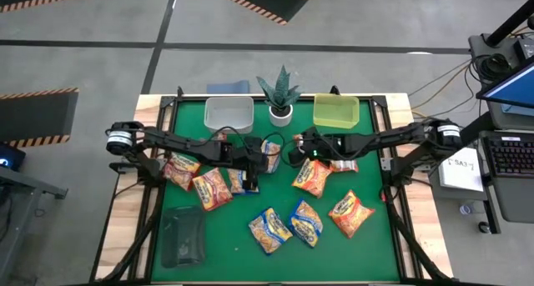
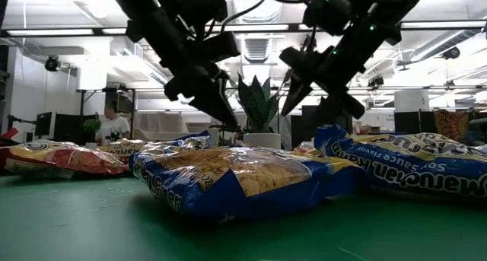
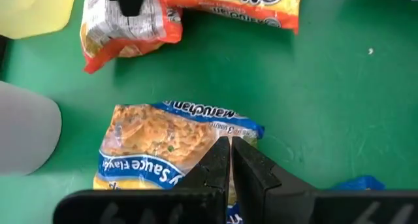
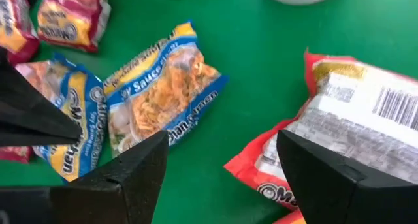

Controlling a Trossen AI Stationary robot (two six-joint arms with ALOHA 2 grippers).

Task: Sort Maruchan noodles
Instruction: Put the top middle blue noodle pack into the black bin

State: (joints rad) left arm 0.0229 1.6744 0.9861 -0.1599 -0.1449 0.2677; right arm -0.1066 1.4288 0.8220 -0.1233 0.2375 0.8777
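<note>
Several Maruchan noodle packets lie flat on the green table. A blue-yellow one [image 1: 271,155] [image 3: 170,145] [image 4: 163,87] lies mid-table, near the white plant pot. My left gripper [image 1: 257,159] [image 3: 230,152] is shut and slants down over this packet's near end; in the low view its tip [image 2: 228,120] hangs above the table. My right gripper [image 1: 294,148] [image 4: 222,165] [image 2: 319,97] stands open above the table, between that packet and an orange-red packet lying barcode side up [image 4: 353,119] [image 1: 344,163]. Other packets: orange-red [image 1: 313,176], red [image 1: 213,188], blue-yellow [image 1: 242,182].
At the far edge stand a clear bin [image 1: 229,112], a potted plant [image 1: 281,98] and a yellow-green bin [image 1: 336,111]. A dark bin [image 1: 183,236] sits near left. More packets lie near: [image 1: 269,229], [image 1: 306,222], [image 1: 350,213], and a red one [image 1: 179,168] at left.
</note>
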